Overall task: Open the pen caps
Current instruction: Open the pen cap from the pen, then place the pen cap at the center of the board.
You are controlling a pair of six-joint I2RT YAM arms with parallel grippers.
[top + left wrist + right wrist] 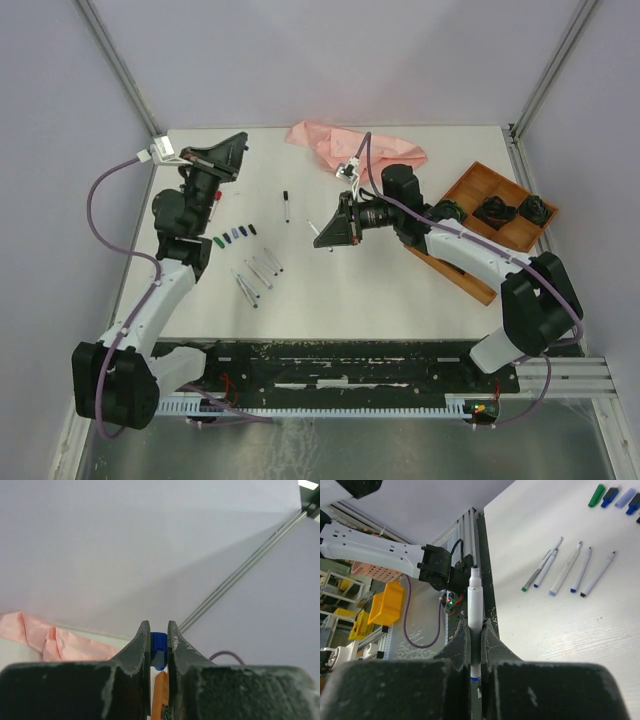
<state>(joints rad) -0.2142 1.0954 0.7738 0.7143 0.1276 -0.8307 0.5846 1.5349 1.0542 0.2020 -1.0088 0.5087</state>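
Clenched in the left claw (159, 639): a blue cap (158, 649), lifted clear of the counter (400, 290) and aimed toward the back wall. Pinched in the right claw (475, 630): a white pen barrel (474, 592), dark tip bare, reaching out past the fingertips; likely that cap's own pen.

Laid out below, done by the look of it: a row of caps (237, 234) beside several uncapped pens (257, 275). Left to do, judging by their ends: a dark-ended pen (286, 205) farther back and a red-ended one by the left arm, apparently capped, though too small to be sure. Before that, setting down both held pieces.

Plenty of bare counter in the middle for that. Tighter on the right by the wooden tray (480, 195) and at the back by the pink cloth (350, 145). Close to the counter's left edge on the left arm's side.
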